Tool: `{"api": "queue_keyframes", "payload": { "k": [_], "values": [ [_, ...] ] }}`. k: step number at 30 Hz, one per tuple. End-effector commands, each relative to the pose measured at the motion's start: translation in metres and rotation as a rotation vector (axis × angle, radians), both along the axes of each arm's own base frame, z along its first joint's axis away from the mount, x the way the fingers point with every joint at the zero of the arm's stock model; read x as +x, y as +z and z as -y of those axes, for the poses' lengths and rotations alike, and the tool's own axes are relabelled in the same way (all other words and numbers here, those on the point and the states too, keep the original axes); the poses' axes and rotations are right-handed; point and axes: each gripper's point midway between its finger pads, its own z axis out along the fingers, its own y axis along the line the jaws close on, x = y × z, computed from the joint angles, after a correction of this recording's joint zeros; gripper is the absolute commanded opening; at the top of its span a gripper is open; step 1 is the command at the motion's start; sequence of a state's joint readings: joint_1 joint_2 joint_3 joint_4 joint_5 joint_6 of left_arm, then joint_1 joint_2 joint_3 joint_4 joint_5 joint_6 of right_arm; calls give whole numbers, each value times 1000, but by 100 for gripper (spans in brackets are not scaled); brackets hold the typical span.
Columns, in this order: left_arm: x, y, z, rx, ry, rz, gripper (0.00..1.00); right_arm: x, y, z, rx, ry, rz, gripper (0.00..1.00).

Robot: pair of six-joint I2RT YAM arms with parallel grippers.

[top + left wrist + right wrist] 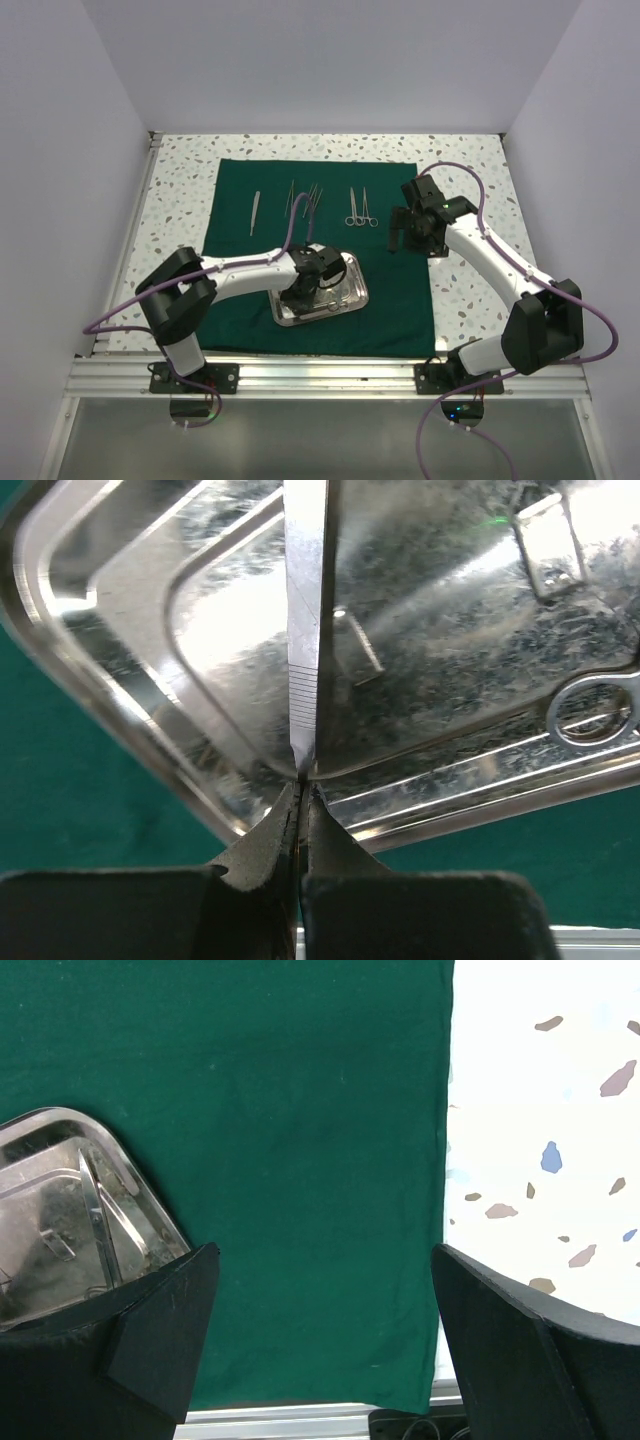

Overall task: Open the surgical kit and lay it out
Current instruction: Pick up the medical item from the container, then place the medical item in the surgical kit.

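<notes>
Left claw (302,798) is pinched together on the tip of thin tweezers (305,630) in the steel tray (480,790), scissor ring (592,712) off to its right; right claw (322,1255) is wide apart over green cloth (300,1110), tray to its left.
</notes>
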State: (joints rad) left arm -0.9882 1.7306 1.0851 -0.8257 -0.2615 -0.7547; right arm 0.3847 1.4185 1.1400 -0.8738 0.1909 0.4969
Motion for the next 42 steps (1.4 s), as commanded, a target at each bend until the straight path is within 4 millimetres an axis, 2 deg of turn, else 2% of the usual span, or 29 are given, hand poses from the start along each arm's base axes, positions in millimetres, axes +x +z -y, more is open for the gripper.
{"api": "queue_keyframes", "payload": {
  "k": [1, 6, 12, 18, 20, 21, 23, 24, 25, 27, 28, 30, 31, 34, 37, 38, 40, 42],
  "values": [
    [16, 36, -15, 78, -14, 73, 0, 10, 10, -4, 29, -8, 46, 90],
    [39, 78, -5, 46, -17, 153, 0, 13, 13, -4, 27, -12, 56, 90],
    [76, 119, -20, 12, 9, 234, 0, 14, 17, -3, 26, -23, 64, 90],
    [150, 144, -66, 5, 86, 353, 0, 15, 21, -3, 24, -29, 66, 90],
    [173, 145, -73, 13, 75, 377, 0, 17, 23, -2, 16, -30, 67, 90],
    [188, 148, -83, 6, 98, 394, 0, 17, 23, -1, 14, -30, 66, 90],
    [211, 143, -86, -8, 78, 413, 0, 18, 25, -1, 8, -31, 68, 90],
    [222, 140, -95, -10, 91, 421, 0, 18, 26, -1, 7, -31, 69, 90],
    [235, 130, -95, -10, 89, 428, 0, 17, 25, -1, 6, -31, 63, 90],
    [252, 120, -110, 13, 111, 424, 0, 18, 26, -1, 5, -31, 61, 90],
    [259, 103, -113, 24, 114, 397, 0, 17, 27, -1, 5, -29, 58, 90],
    [271, 92, -124, 15, 145, 374, 0, 19, 32, -2, 10, -29, 69, 90],
    [275, 76, -127, 16, 152, 341, 0, 19, 35, -1, 10, -31, 72, 90],
    [285, 55, -135, -2, 189, 312, 0, 17, 38, -2, 17, -31, 73, 90],
    [294, 49, -137, -26, 202, 307, 8, 15, 40, -3, 26, -28, 74, 90],
    [295, 48, -139, -27, 203, 301, 14, 14, 40, -2, 25, -28, 72, 90],
    [298, 55, -138, -32, 204, 306, 20, 11, 38, -1, 23, -29, 66, 90],
    [297, 67, -136, -51, 203, 324, 31, 10, 38, -1, 26, -27, 70, 90]
  ]
}}
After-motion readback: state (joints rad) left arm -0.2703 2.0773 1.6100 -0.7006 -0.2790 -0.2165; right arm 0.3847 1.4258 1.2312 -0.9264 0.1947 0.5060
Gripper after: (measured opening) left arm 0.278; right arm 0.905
